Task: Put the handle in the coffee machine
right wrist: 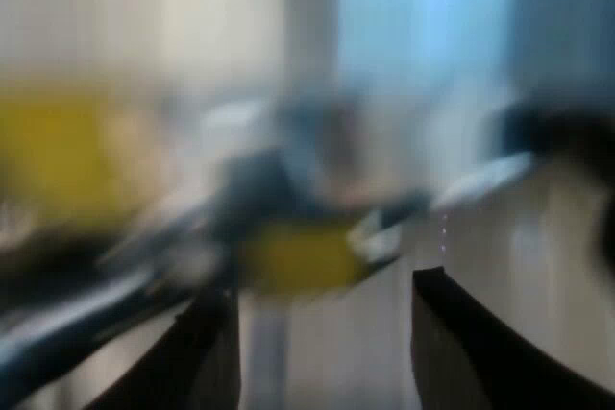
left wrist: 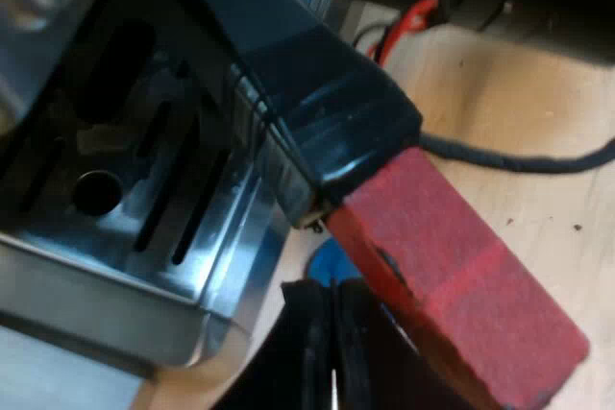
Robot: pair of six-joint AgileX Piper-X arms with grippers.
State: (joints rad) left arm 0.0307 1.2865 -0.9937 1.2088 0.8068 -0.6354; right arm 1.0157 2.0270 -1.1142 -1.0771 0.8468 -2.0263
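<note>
The holder's dark handle (left wrist: 317, 93) runs close past my left wrist camera, and its red end (left wrist: 461, 276) lies against my left gripper (left wrist: 334, 352). The two black fingers (left wrist: 298, 352) stand pressed together under the red end and appear shut on each other. The metal basket end is hidden. Below the handle lies the espresso machine's metal drip tray (left wrist: 115, 208) with its slots and a round hole. In the right wrist view my right gripper (right wrist: 322, 352) is open, its fingers (right wrist: 207, 352) wide apart with nothing between them.
A blue object (left wrist: 332, 258) peeks out on the wooden table (left wrist: 519, 103) just under the handle, beside the tray's corner. A black cable (left wrist: 519, 158) and a red one (left wrist: 408, 21) lie on the table. The right wrist view is blurred, with yellow and grey shapes (right wrist: 298, 256).
</note>
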